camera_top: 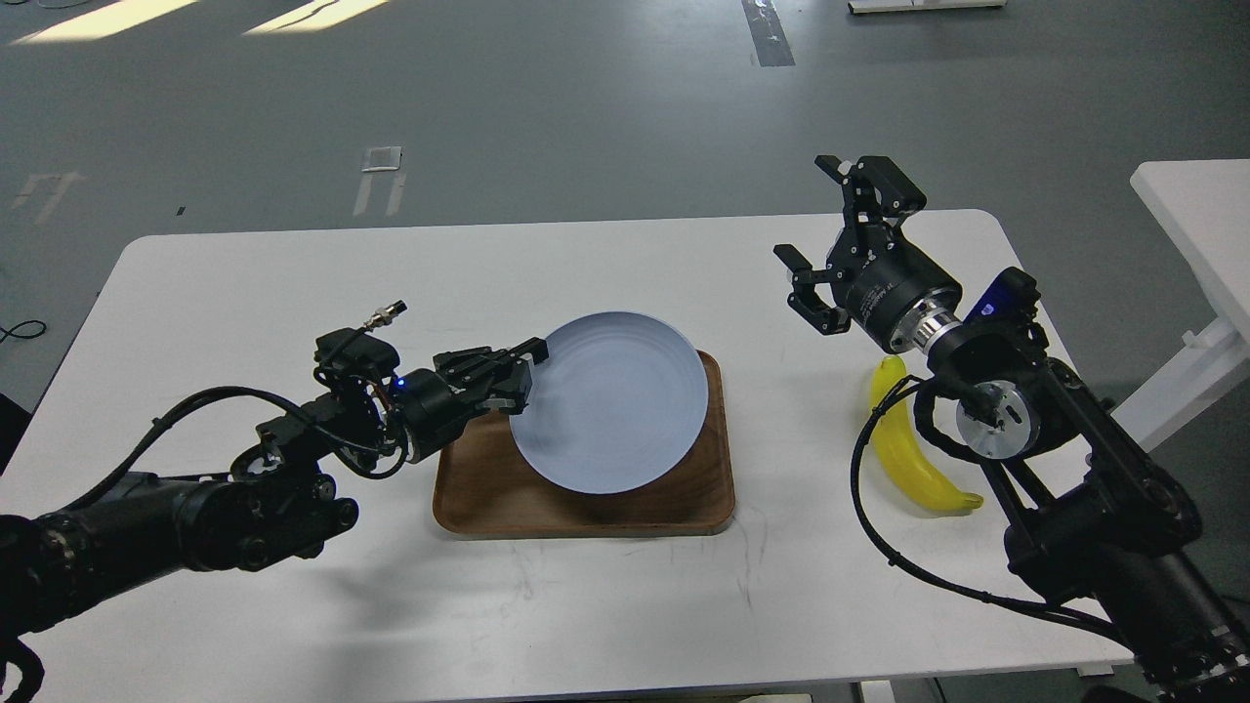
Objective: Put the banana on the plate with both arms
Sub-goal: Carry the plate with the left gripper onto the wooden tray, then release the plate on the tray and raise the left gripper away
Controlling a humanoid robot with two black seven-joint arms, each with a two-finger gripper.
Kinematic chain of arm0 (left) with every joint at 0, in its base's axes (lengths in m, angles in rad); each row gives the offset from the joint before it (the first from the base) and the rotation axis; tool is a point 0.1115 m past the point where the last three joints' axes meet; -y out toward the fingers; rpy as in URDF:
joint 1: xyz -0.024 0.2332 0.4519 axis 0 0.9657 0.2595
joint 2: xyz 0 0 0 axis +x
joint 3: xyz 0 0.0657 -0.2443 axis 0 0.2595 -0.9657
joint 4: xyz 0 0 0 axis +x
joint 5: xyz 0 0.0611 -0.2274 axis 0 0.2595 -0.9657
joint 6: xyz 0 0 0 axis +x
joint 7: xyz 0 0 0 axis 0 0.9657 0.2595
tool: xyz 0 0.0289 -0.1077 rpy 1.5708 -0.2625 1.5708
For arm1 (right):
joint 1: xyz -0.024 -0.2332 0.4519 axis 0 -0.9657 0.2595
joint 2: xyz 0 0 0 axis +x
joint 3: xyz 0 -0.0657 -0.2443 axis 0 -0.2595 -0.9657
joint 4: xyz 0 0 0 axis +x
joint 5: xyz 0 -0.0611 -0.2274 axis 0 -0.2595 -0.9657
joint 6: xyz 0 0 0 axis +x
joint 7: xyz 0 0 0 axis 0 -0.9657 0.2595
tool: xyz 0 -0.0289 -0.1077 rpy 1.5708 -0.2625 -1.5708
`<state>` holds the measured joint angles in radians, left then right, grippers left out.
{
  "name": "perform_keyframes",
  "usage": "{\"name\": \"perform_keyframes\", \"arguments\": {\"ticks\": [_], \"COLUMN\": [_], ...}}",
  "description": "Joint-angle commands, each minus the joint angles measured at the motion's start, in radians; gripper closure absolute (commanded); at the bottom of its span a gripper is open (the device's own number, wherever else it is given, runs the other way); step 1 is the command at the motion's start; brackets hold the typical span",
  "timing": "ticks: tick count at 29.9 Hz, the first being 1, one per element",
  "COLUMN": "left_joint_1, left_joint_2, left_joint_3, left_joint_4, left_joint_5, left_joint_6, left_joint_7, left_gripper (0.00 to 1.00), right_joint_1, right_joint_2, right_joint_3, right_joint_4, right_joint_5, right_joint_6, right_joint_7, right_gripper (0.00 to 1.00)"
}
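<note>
A: In the head view, why is the plate (610, 402) seen tilted over the tray (586, 508)?

B: It appears to be held up by its left rim. The left gripper (522, 376) is clamped on that edge, so the plate is lifted off the wood on that side, probably to be offered toward the fruit.

A: And where is the banana (913, 459) found?

B: It is lying on the white surface (244, 283), well to the right of the tray, partly hidden behind the right arm's wrist. Nothing is holding it.

A: How is the right gripper (845, 239) set?

B: It is raised above the surface, beyond the banana, with its fingers spread wide apart and nothing between them. The wrist is bent upward, so the jaws are pointed away from the fruit.

A: And the left arm?

B: It is stretched low across the surface, forearm nearly level, wrist turned in toward the plate rim.

A: So the banana is judged not yet picked up?

B: Yes; a descent of the right gripper would be needed first.
</note>
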<state>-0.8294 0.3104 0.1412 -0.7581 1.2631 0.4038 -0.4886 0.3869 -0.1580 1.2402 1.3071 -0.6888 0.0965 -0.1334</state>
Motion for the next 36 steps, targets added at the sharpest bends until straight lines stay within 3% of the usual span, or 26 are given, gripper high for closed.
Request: {"name": "perform_keyframes", "arguments": {"ticks": [1,17,18,19,20,21,28,33,35,36], "left_joint_1": [0.006,0.033,0.030,0.032,0.029,0.029,-0.003,-0.057,-0.068,-0.070], "left_joint_2": [-0.017,-0.036,-0.034,-0.036,-0.042,-0.047,-0.053,0.007,0.062,0.088], "left_joint_3": [0.003,0.043,0.040,0.032,0.029,0.026,-0.009,-0.058,-0.124,-0.200], "left_joint_4": [0.029,0.036,0.037,0.037,0.037,0.036,0.022,-0.024,-0.064,-0.081], "left_joint_5": [0.002,-0.005,-0.011,-0.017,-0.033,-0.045,-0.301,-0.458,-0.534,-0.609], "left_joint_6": [0.000,0.000,0.000,0.000,0.001,0.000,-0.008,-0.032,-0.107,-0.197], "left_joint_7": [0.000,0.000,0.000,0.000,0.000,0.000,0.000,0.000,0.000,0.000], "left_gripper": [1.00,1.00,0.90,0.69,0.21,0.04,0.02,0.02,0.02,0.02], "right_joint_1": [-0.002,-0.003,-0.003,-0.003,-0.003,-0.003,-0.002,0.004,0.013,0.020], "right_joint_2": [0.000,0.002,0.002,0.002,0.002,0.002,-0.018,-0.146,-0.233,-0.308], "right_joint_3": [-0.001,-0.001,0.001,0.001,0.002,0.002,-0.001,-0.034,-0.088,-0.137], "right_joint_4": [0.000,-0.002,-0.002,-0.002,-0.002,-0.002,0.001,0.018,0.032,0.046], "right_joint_5": [0.000,0.000,0.000,0.000,0.000,0.000,0.000,-0.011,-0.037,-0.091], "right_joint_6": [0.000,0.000,0.000,0.000,0.000,0.000,-0.011,0.000,0.005,0.008], "right_joint_7": [0.000,0.000,0.001,0.002,0.000,0.000,0.000,0.012,0.020,0.021], "right_gripper": [0.00,0.00,0.00,0.00,0.00,0.00,0.00,0.02,0.02,0.03]}}
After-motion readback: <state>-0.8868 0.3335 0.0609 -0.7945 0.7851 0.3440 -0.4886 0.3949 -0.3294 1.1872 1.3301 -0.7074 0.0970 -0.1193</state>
